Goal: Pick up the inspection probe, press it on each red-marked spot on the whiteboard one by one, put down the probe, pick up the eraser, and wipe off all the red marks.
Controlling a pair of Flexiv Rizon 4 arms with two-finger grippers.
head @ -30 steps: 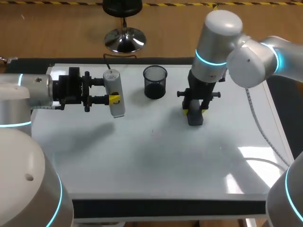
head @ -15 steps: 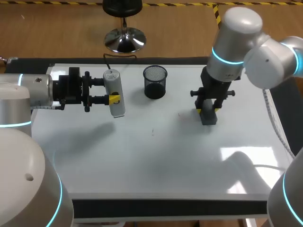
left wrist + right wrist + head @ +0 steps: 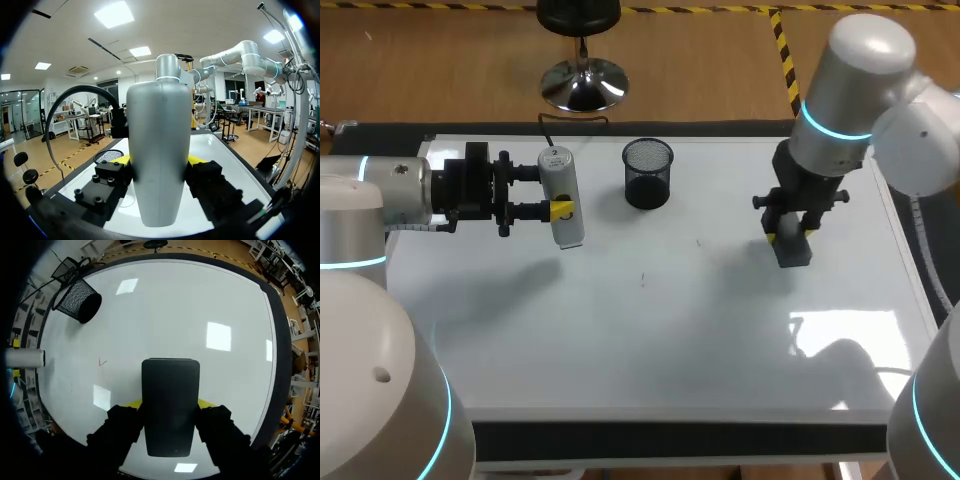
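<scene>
Both arms are holding something over the whiteboard (image 3: 650, 350). The left gripper (image 3: 560, 210) is clamping the grey inspection probe (image 3: 558, 180) from two sides, holding it upright above the board's far left part, near the black mesh cup (image 3: 648, 172). The right gripper (image 3: 784, 238) is pointing down over the board's right side, its fingers squeezing the dark eraser (image 3: 794, 252); the eraser is not touching the surface. A small red mark (image 3: 102, 362) is showing between eraser and cup.
</scene>
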